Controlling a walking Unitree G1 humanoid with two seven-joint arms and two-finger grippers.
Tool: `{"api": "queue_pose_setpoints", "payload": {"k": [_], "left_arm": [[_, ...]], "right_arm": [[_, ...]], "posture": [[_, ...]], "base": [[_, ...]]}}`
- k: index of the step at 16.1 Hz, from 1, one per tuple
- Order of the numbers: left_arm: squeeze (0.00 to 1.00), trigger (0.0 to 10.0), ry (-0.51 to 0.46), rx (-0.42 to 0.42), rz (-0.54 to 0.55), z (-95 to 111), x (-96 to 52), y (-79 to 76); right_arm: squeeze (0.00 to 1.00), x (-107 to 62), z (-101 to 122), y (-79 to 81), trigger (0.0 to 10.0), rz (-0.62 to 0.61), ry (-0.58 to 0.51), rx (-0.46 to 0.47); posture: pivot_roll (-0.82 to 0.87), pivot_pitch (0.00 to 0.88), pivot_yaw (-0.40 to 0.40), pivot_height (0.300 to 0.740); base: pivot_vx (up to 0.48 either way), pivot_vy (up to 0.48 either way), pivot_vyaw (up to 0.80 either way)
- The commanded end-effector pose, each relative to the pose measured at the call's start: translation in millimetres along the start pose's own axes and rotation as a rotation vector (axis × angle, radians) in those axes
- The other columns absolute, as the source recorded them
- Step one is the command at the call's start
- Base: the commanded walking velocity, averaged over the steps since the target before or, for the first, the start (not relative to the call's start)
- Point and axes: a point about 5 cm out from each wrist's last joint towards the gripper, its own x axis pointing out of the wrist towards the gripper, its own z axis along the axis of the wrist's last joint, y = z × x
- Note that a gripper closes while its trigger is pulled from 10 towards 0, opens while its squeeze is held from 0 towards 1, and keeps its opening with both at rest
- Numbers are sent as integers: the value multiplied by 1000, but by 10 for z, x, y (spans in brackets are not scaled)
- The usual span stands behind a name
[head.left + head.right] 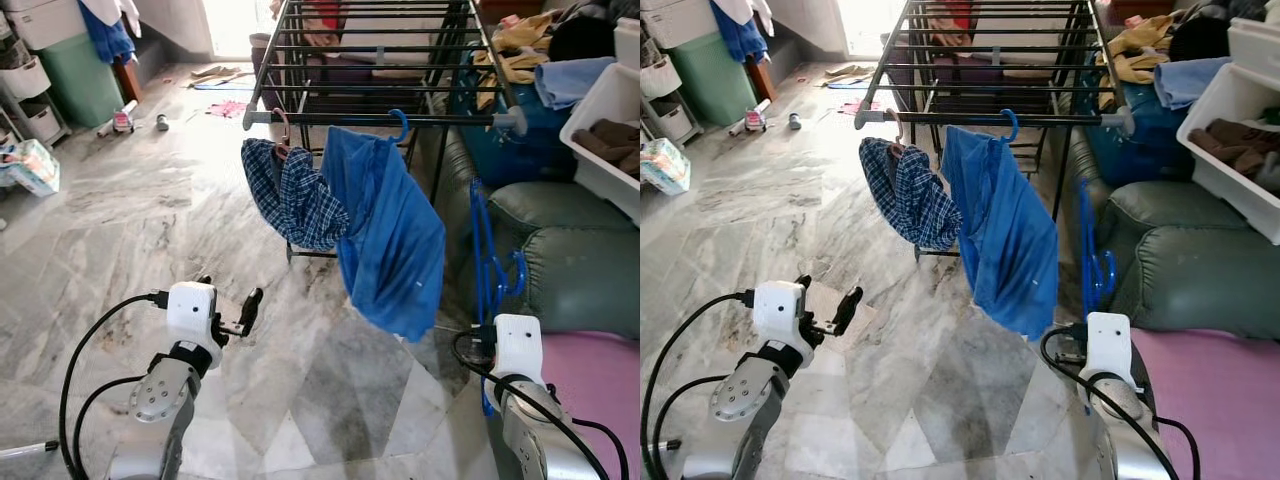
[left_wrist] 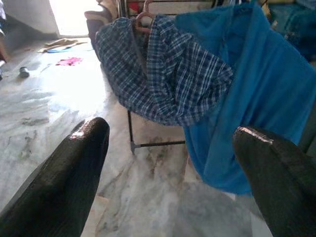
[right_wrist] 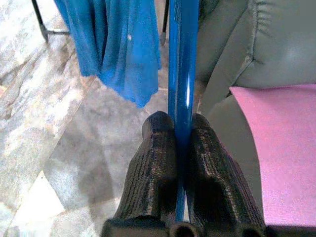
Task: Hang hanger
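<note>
Low on the robot's right, beside the green sofa (image 1: pixel 560 265), the right hand (image 3: pixel 181 140) was clamped on a bare blue hanger (image 1: pixel 487 262) — both fingers pressed against its thin blue bar, hanger held upright, well below the drying rack (image 1: pixel 380 60). Hanger not on the rail.

Rack's front rail (image 1: pixel 400 119) carried two items side by side: a checked shirt (image 1: pixel 290 195) on a pinkish hanger and a blue shirt (image 1: pixel 390 235) on a blue hook, the two garments touching.

Left hand (image 2: pixel 170 148) was raised over the marble floor (image 1: pixel 150 220), fingers wide apart, holding nothing — pointed at the checked shirt but well short of it.

Pink cushion (image 3: pixel 281 143) lay on the sofa just beside the right hand. White bin (image 1: pixel 605 130) with dark clothes sat above the sofa; loose clothes piled to the right of the rack.
</note>
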Motion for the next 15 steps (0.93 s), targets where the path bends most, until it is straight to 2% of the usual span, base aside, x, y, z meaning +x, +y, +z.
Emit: {"api": "queue_pose_setpoints", "payload": {"k": [1, 4, 15], "left_arm": [[0, 10000, -30, -7, 4, 93, 57, -7], [0, 10000, -47, -35, 10, 138, 131, -13], [0, 10000, -14, -67, -38, 93, 123, -92]], "right_arm": [[0, 21, 21, -32, 10000, -2, 7, 5], [0, 13, 5, -7, 10000, 4, 13, 8], [0, 8, -32, 4, 10000, 2, 29, 18]], "posture": [[-29, 58, 34, 740], [-32, 64, 36, 740], [-28, 73, 31, 740]], "base": [[401, 0, 0], [410, 0, 0], [455, 0, 0]]}}
